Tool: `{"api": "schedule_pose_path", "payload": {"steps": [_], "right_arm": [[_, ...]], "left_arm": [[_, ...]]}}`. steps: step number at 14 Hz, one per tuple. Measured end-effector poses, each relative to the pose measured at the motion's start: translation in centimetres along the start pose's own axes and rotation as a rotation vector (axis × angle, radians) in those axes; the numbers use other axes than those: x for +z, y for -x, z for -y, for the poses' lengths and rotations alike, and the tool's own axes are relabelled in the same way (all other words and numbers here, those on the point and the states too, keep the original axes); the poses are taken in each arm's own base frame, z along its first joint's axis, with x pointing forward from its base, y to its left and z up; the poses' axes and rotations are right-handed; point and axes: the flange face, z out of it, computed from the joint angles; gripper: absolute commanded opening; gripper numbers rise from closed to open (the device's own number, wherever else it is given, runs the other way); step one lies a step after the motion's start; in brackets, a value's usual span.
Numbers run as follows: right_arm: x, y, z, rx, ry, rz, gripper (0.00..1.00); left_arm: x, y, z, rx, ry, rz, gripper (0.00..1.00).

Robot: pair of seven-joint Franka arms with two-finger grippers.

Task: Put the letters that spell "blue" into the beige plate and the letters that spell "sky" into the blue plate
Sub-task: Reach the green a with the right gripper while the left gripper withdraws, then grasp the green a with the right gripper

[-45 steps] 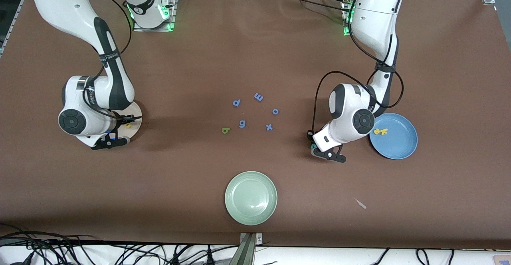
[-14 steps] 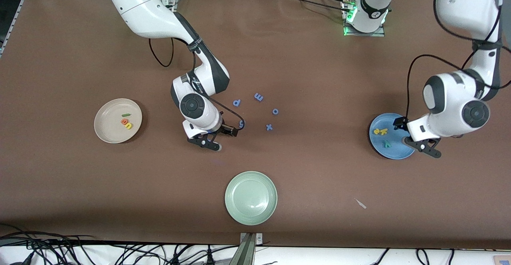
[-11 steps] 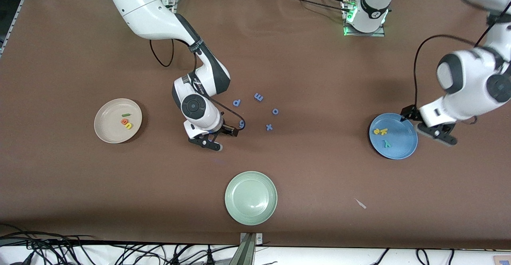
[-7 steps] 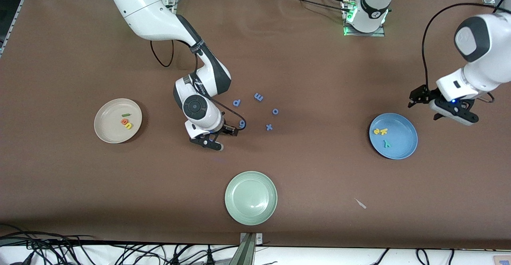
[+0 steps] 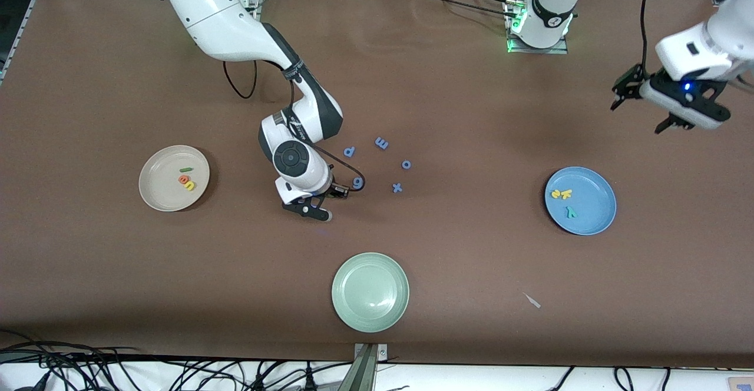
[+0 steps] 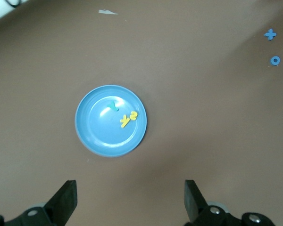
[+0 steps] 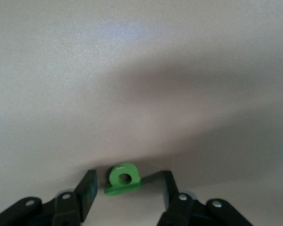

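Note:
My right gripper [image 5: 330, 201] is down at the table's middle, open, with the green b [image 7: 124, 179] lying between its fingers [image 7: 87, 186] and small gaps on both sides. The gripper hides the b in the front view. The beige plate [image 5: 159, 194] holds the green l [image 5: 186, 169], orange e [image 5: 183, 179] and yellow u [image 5: 189, 186]. The blue plate [image 5: 595, 202] holds the yellow s [image 5: 556, 193], yellow k [image 5: 566, 193] and teal y [image 5: 570, 212]. My left gripper [image 5: 642, 105] hangs open and empty, high over bare table toward the left arm's end.
Blue-purple letters p [image 5: 349, 152], m [image 5: 382, 142], o [image 5: 406, 164], x [image 5: 397, 188] and g [image 5: 357, 183] lie beside the right gripper, the g closest. A pale green plate [image 5: 370, 292] sits nearer the front camera. A small pale scrap [image 5: 532, 300] lies beside it.
The left arm has lifted away from the blue plate, leaving the teal y in it. The right gripper stays over the b and its fingers have drawn closer together.

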Motion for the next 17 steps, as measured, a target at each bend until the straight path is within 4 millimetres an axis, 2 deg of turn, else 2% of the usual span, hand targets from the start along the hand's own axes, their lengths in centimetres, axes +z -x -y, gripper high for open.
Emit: {"api": "schedule_pose_path", "payload": {"steps": [3,4,6,8,12,15,17], "right_arm": [[-0.1,0.0,0.1,-0.003,-0.001,-0.001,0.38],[-0.2,0.0,0.1,-0.004,-0.001,-0.002,0.33],[-0.2,0.0,0.1,-0.008,0.0,-0.001,0.24],[-0.3,0.0,0.1,-0.012,0.001,-0.001,0.2],[-0.9,-0.3,0.5,-0.021,-0.001,-0.002,0.15],[-3.2,-1.6,-0.1,-0.115,0.042,0.04,0.14],[-5.1,-3.7,-2.6,-0.19,0.08,0.079,0.13]], "left_arm": [[-5.7,-0.5,-3.5,-0.085,-0.033,0.047,1.0],[-7.1,-0.6,-4.0,-0.119,-0.035,0.05,1.0],[-8.5,-1.2,-3.8,-0.201,-0.036,0.043,1.0],[-8.6,-2.7,-2.6,-0.272,0.001,0.056,1.0],[-6.9,-6.5,0.2,-0.322,0.031,0.116,1.0],[-6.2,-6.9,0.3,-0.325,0.043,0.148,1.0],[-6.1,-6.7,-0.3,-0.32,0.055,0.179,1.0]]}}
